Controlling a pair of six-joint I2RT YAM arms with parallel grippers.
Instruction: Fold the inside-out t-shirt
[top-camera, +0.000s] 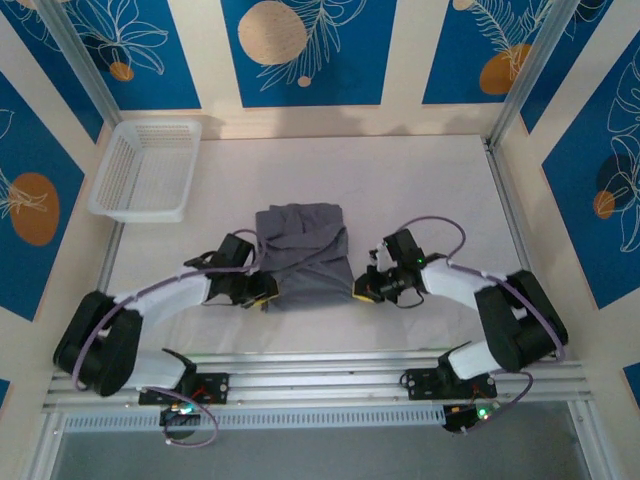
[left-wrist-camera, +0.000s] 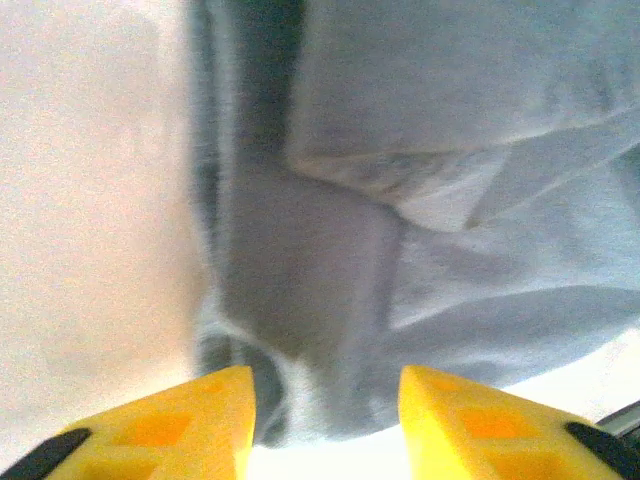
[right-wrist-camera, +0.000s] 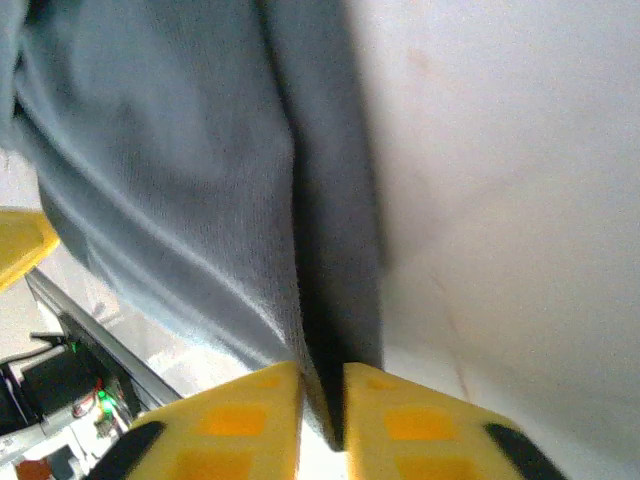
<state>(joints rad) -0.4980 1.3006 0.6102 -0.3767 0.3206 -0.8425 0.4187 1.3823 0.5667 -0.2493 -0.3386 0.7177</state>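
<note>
shirt: slate-grey soft-cloth t-shirt (top-camera: 305, 255) folded to a rough square, table centre | left claw (top-camera: 262, 296): at shirt's 8 o'clock corner, jaws well apart, cloth edge loose between them | right claw (top-camera: 365, 290): at shirt's 4 o'clock corner, narrow, opening around a shirt fold | white mesh plastic basket (top-camera: 145, 170): 10 o'clock of shirt

Losing the inside-out t-shirt (top-camera: 305, 255) to blur and to picture edges

Blurring close before the left wrist camera, and running off its top and right edges; cutting the left gripper (left-wrist-camera: 326, 400) and the right gripper (right-wrist-camera: 322, 385) at the bottom edges; leaving unclear, at the right fingers, pinching or merely touching of the cloth fold between them.
</note>
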